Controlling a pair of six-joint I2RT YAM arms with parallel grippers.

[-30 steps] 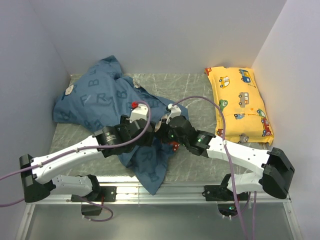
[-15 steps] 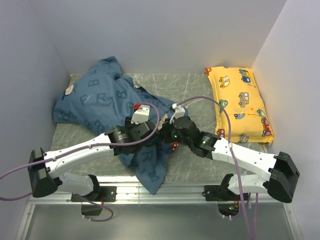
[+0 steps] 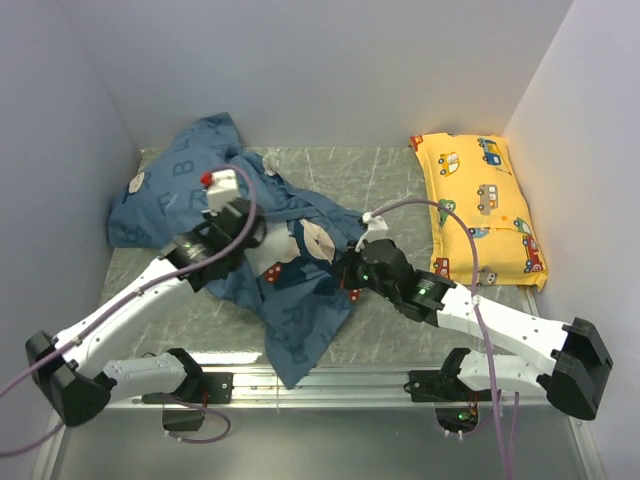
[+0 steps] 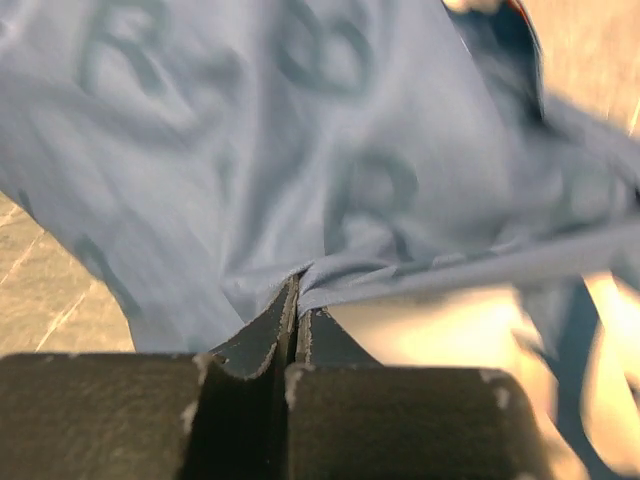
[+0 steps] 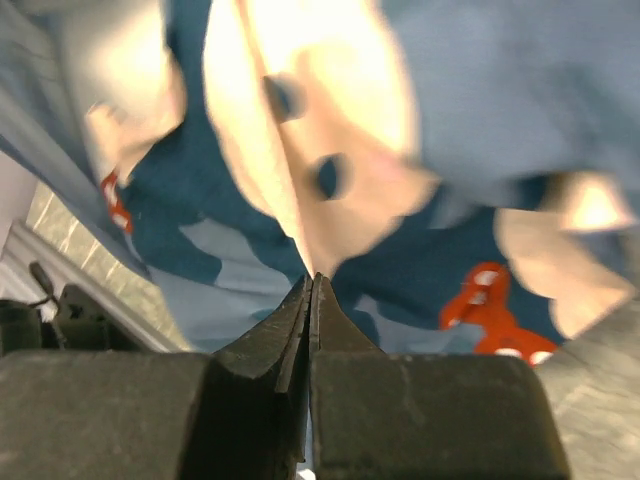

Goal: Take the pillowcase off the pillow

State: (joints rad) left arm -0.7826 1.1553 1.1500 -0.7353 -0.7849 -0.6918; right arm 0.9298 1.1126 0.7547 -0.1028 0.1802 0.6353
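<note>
The dark blue pillowcase (image 3: 205,195) with faint letters lies crumpled over the left and middle of the table, one flap hanging toward the front edge. Between the two arms it is pulled taut, showing cream bear faces and red marks (image 5: 490,300). My left gripper (image 3: 258,235) is shut on a fold of the blue cloth (image 4: 400,200), pinched at the fingertips (image 4: 298,290). Facing it from the right, my right gripper (image 3: 343,272) is shut on the case where a cream patch meets the tips (image 5: 312,282). The pillow is hidden; no white pillow shows.
A yellow vehicle-print pillow (image 3: 485,205) lies along the right wall. White walls close in the table on the left, back and right. Grey marbled table surface (image 3: 390,180) shows behind the arms, and a metal rail (image 3: 330,385) runs along the front edge.
My left gripper has closed on the pillowcase and swung back and left, stretching the cloth and exposing bear faces. My right gripper stayed shut on the cloth and shifted slightly right.
</note>
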